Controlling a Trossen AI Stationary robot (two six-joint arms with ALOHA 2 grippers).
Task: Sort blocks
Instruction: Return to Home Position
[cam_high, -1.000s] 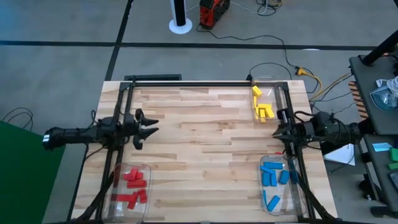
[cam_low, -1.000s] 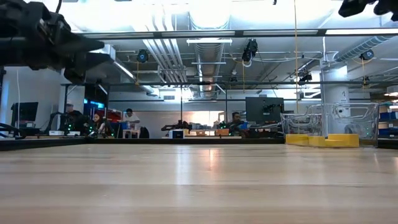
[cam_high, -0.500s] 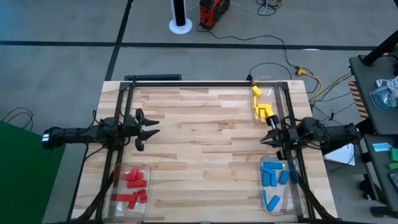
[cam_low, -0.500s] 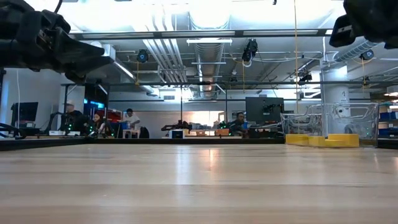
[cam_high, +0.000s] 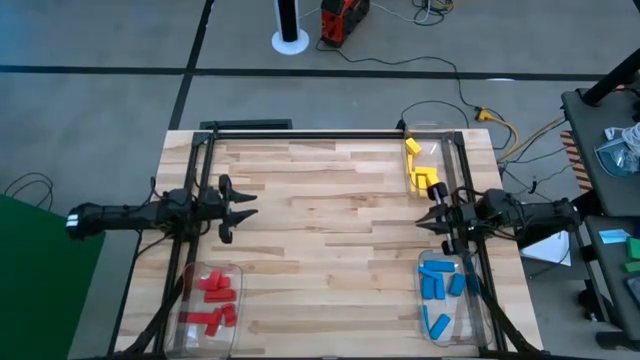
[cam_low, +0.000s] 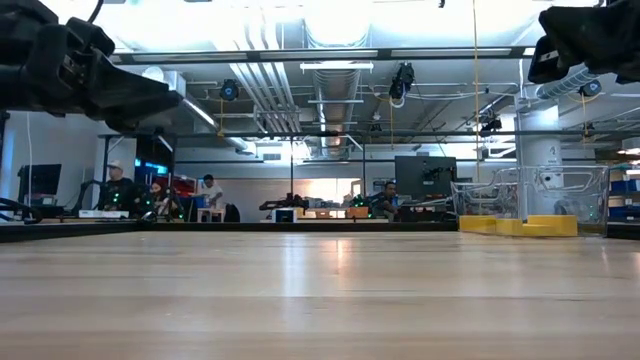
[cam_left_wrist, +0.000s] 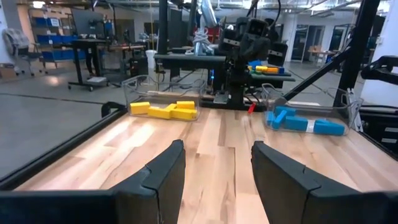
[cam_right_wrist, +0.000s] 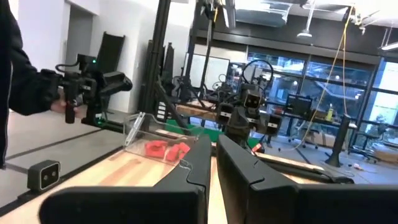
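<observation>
The blocks lie sorted by colour in three clear bins. The red blocks (cam_high: 212, 298) are at the near left, the blue blocks (cam_high: 442, 292) at the near right, and the yellow blocks (cam_high: 420, 170) at the far right. My left gripper (cam_high: 250, 205) hovers open over the table's left part, pointing toward the right edge, with nothing between its fingers (cam_left_wrist: 217, 149). My right gripper (cam_high: 424, 220) hovers shut between the yellow and blue bins, pointing toward the left edge, and holds nothing (cam_right_wrist: 214, 146). Both are well above the wood.
The bare wooden tabletop (cam_high: 330, 230) stretches between the two arms. A black frame rail (cam_high: 330, 133) runs along the far edge. A person's dark sleeve and hand (cam_right_wrist: 37, 93) show beyond the table's near side. Cables and a bench stand off the right edge.
My right gripper has moved a short way toward the table's left edge, out from over the gap between the right-hand bins, and has come further into the low view's top right corner. In the last half second it has held still.
</observation>
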